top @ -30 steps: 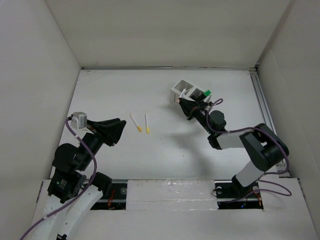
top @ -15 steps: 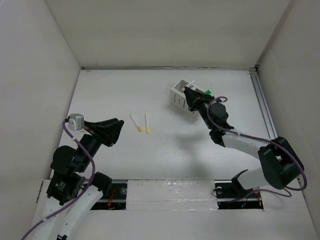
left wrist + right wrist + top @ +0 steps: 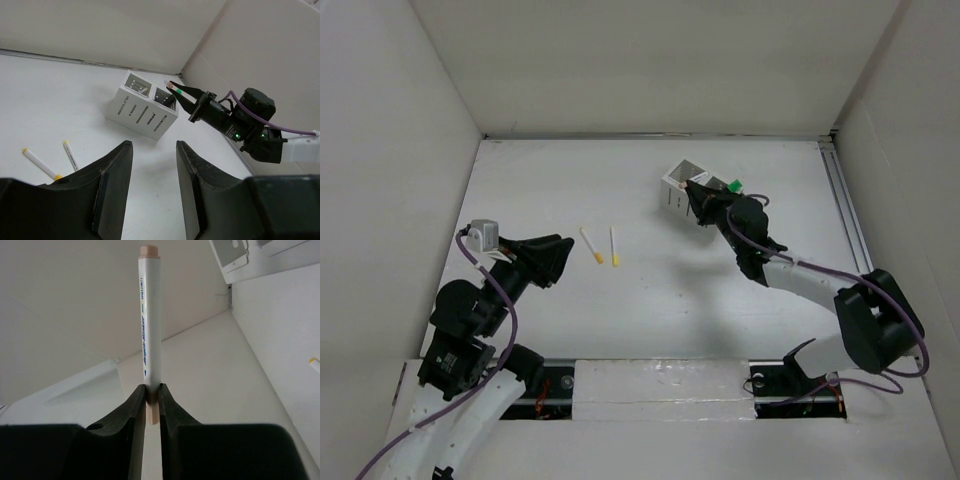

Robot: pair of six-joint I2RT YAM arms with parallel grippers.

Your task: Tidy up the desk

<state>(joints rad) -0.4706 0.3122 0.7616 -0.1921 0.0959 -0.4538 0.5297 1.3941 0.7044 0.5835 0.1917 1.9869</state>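
Top external view: the white table point(image 3: 620, 310) spread beneath both arms. The right pincer point(image 3: 692, 187) reached toward eleven o'clock, its tip over the white slotted organiser box point(image 3: 674, 184), nipping a beige-capped marker point(image 3: 688, 181). Two yellow-capped pens point(image 3: 591, 245) lay at two o'clock from the left pincer point(image 3: 552, 262), nearer that arm, their long axes roughly twelve-to-six.

Left wrist view: the left pincer point(image 3: 154, 146) stood fairly wide, empty and touching nothing. The pens point(image 3: 41, 164) lay at nine o'clock and the box point(image 3: 141, 106) at twelve, with the marker point(image 3: 171, 86) apparently above its right-hand compartment.

Right wrist view: the right pincer point(image 3: 151, 390) was pinched narrowly on the marker point(image 3: 149, 315) near its lower end, the marker's axis pointing to twelve.
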